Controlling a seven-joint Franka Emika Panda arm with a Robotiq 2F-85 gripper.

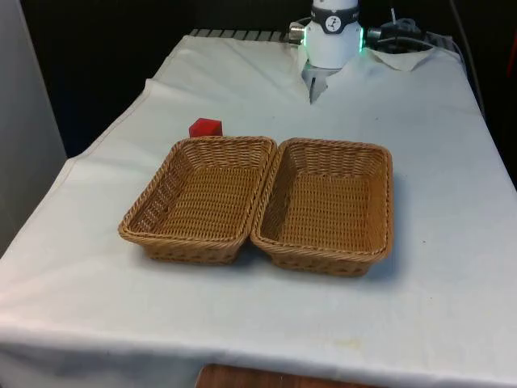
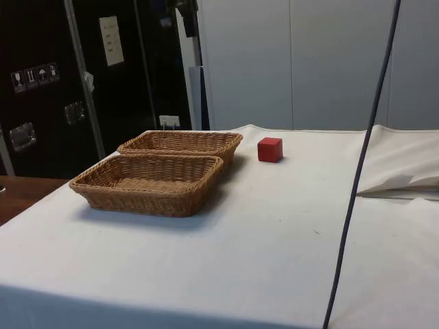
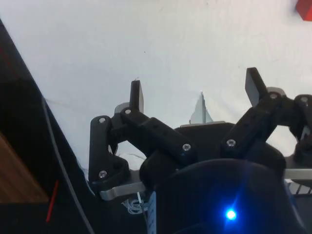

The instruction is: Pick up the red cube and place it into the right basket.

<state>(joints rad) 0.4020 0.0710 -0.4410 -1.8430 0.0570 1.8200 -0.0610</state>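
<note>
Seen from the front, the red cube [image 1: 205, 128] sits on the white-clothed surface [image 1: 436, 162], just beyond the far corner of the left wicker basket [image 1: 202, 199] toward the front view's left; the right basket [image 1: 329, 204] lies touching it along one long side, toward the front view's right; both baskets are empty; the robot's base stands at the far end, well apart from the cube, with open cloth between them and nothing in the way.

From the side, the cube [image 2: 269, 149] rests flat and upright on the surface, just beside the farther basket [image 2: 182, 144] and not touching it; the nearer basket [image 2: 147, 181] lies in front of that one; a dark cable [image 2: 357, 178] crosses the picture in the foreground.

At the wrist, the jaws [image 3: 195, 92] stand wide open with nothing between them, over bare cloth; a sliver of the cube [image 3: 305, 9] shows at the picture's corner, off to one side of the fingers and well apart from them; the cube has no long axis, so, as a judgement, any square approach to two opposite faces should serve, once the jaws travel across to it.
</note>
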